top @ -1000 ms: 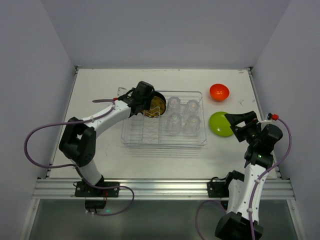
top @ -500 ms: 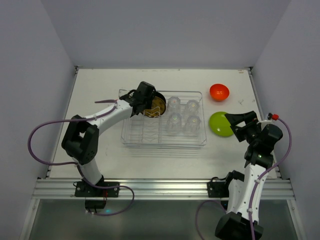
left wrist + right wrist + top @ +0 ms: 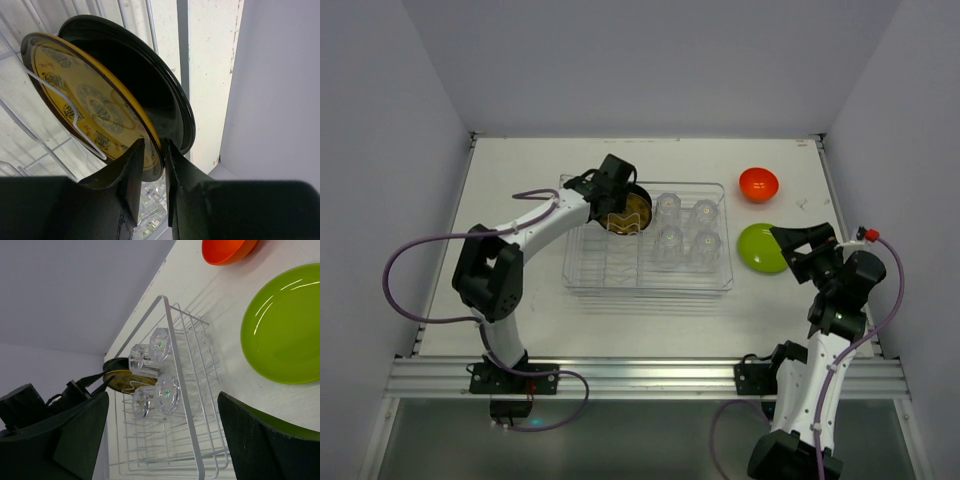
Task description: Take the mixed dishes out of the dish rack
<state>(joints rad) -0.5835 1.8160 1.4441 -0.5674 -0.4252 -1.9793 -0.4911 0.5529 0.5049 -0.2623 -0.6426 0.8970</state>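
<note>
Jaws, left: the left gripper (image 3: 155, 150) has its two dark fingers drawn almost together with a plate rim in the narrow gap. They appear to pinch it, though how firmly cannot be read.
Thing held: a round plate with a dark rim and a yellow patterned face (image 3: 85, 100), standing on edge in a slot.
Neighbour: a glossy black round plate (image 3: 135, 75) stands just behind it, nearly face to face. Its rim passes behind one finger, so I cannot tell whether that finger touches it.
Handling: glazed ware is stiff, slick and breakable, and probably weighty for an edge pinch. The rim is the only free hold, so the bite should sit deep.
Lift, as a judgement: it should go straight out along the slot, since a tilt could catch a divider or knock the black plate.
Rack: the large clear rectangular dish rack (image 3: 650, 290) holds both plates at its far left. Four small clear tumblers (image 3: 667, 243) stand in its right half.
Already out: a yellow-green round plate (image 3: 758, 247) and a small glossy orange-red bowl (image 3: 758, 184) lie on the white table (image 3: 520, 180), right of the rack.
Jaws, right: the right gripper (image 3: 800, 245) is spread wide and holds nothing, next to the green plate.
</note>
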